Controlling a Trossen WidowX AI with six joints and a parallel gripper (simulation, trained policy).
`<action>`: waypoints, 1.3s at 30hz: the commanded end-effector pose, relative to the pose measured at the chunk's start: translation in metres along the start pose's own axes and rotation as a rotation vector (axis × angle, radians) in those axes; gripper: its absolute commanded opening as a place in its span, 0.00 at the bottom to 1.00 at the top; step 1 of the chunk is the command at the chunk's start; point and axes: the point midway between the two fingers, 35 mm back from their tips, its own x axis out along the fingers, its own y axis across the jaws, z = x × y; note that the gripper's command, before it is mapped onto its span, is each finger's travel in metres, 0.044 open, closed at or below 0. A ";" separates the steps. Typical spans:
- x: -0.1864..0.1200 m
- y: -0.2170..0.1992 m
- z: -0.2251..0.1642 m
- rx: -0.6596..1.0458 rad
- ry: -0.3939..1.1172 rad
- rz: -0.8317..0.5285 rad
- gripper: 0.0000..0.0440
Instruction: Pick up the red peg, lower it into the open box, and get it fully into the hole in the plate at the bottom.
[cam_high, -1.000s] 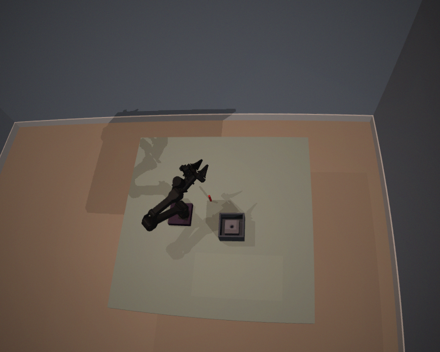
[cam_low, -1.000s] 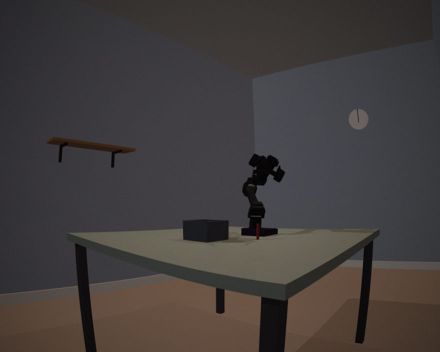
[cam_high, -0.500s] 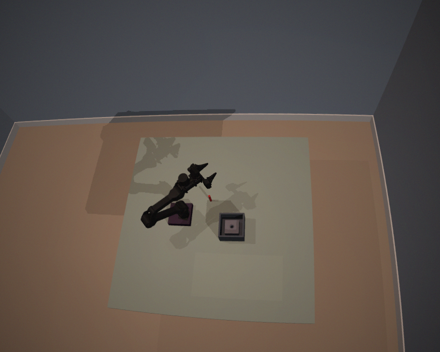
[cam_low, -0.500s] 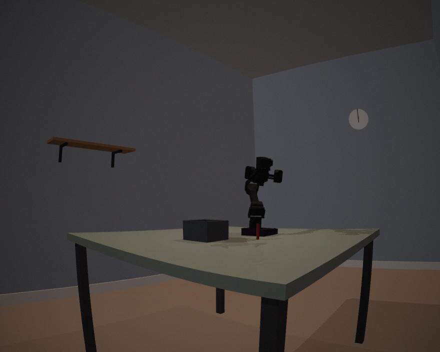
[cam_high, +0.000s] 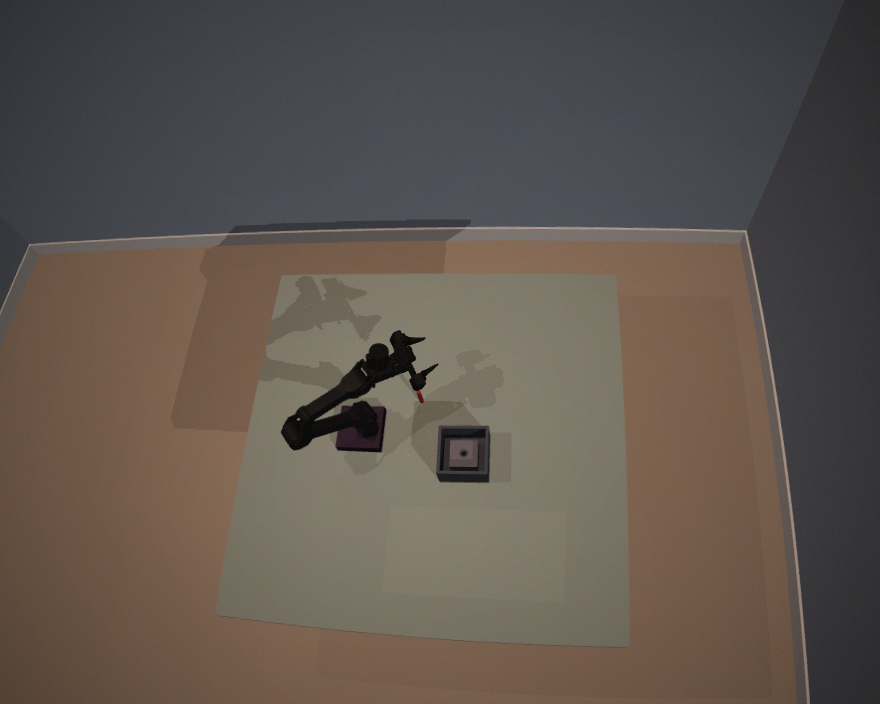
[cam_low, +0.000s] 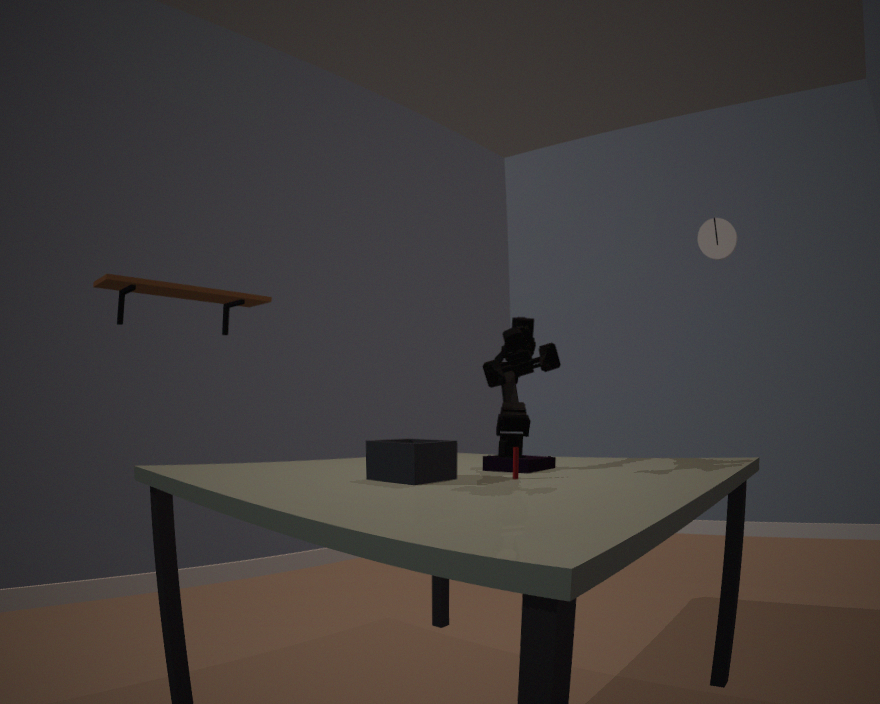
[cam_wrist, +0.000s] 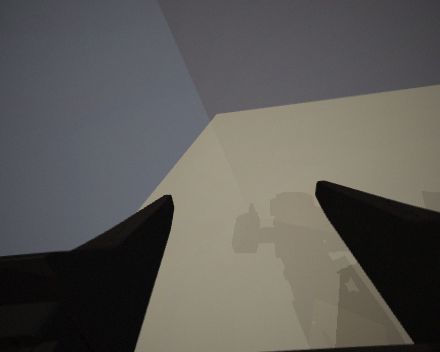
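The hand (cam_high: 430, 351) (cam_low: 521, 364) (cam_wrist: 243, 194) is hovering well above the surface (cam_high: 477, 557) (cam_low: 411, 513) (cam_wrist: 210, 300), its two dark fingers standing wide apart and gripping nothing. In the wrist view, the pointed fingertips are framing a stretch of the surface, with shadows falling across it between and beyond them. The black arm (cam_high: 330, 400) (cam_low: 511, 422) is bending back from the hand to a dark purple base (cam_high: 344, 444) (cam_low: 539, 463) on the surface.

The red peg (cam_high: 419, 397) (cam_low: 515, 462) is standing upright on the surface, outside the box and apart from the hand. From above, it is showing just past the end of one finger, but the exterior view is placing it far below the hand. It is also standing in front of the base there.

The open grey box (cam_high: 463, 477) (cam_low: 392, 462) is sitting near the peg, well apart from the hand. Inside it, a pale square plate (cam_high: 456, 445) is lying at the bottom, its small dark hole (cam_high: 463, 452) showing near the middle with no peg in it.

Farther out, an orange-brown shelf (cam_low: 183, 289) is hanging on one wall, and a round pale clock (cam_low: 717, 238) is hanging on another.
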 end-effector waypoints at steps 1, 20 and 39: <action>0.001 -0.007 -0.006 0.082 0.046 -0.041 1.00; -0.005 -0.046 -0.072 0.557 0.362 -0.374 1.00; -0.012 -0.073 -0.143 0.931 0.570 -0.793 1.00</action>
